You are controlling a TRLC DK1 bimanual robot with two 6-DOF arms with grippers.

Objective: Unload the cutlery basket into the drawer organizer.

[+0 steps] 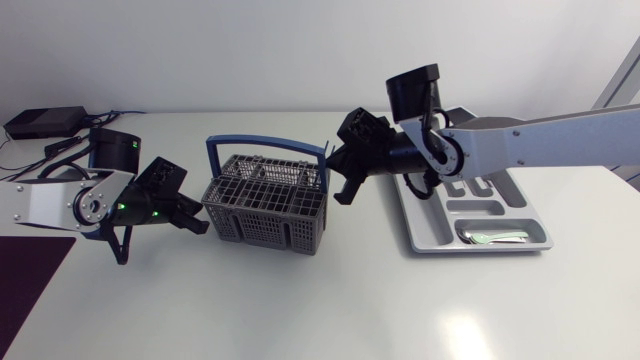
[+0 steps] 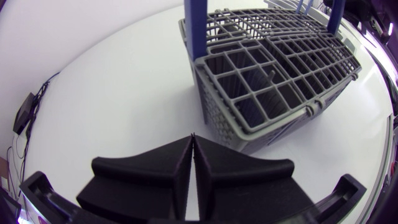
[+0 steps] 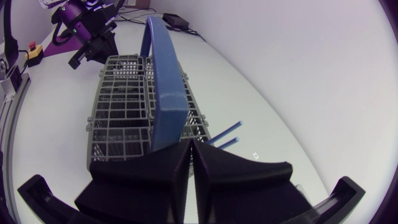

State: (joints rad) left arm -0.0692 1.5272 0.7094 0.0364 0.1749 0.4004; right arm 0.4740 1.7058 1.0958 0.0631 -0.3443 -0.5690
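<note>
The grey cutlery basket (image 1: 265,205) with its blue handle (image 1: 268,148) stands mid-table. My left gripper (image 1: 197,223) is shut and empty, low on the table just left of the basket. Its wrist view has the fingers pressed together (image 2: 191,149) and the basket (image 2: 280,81) right ahead; a thin grey stem (image 2: 272,73) shows in one cell. My right gripper (image 1: 345,190) hangs shut at the basket's right end. In its wrist view the closed tips (image 3: 189,148) are just short of the blue handle (image 3: 165,81), holding nothing. The grey drawer organizer (image 1: 432,232) lies to the right.
A light-coloured utensil (image 1: 495,237) lies in the organizer's front compartment. My right arm (image 1: 540,140) stretches above the organizer. A black box (image 1: 45,122) and cables sit at the table's far left corner. A dark mat (image 1: 25,285) covers the front left.
</note>
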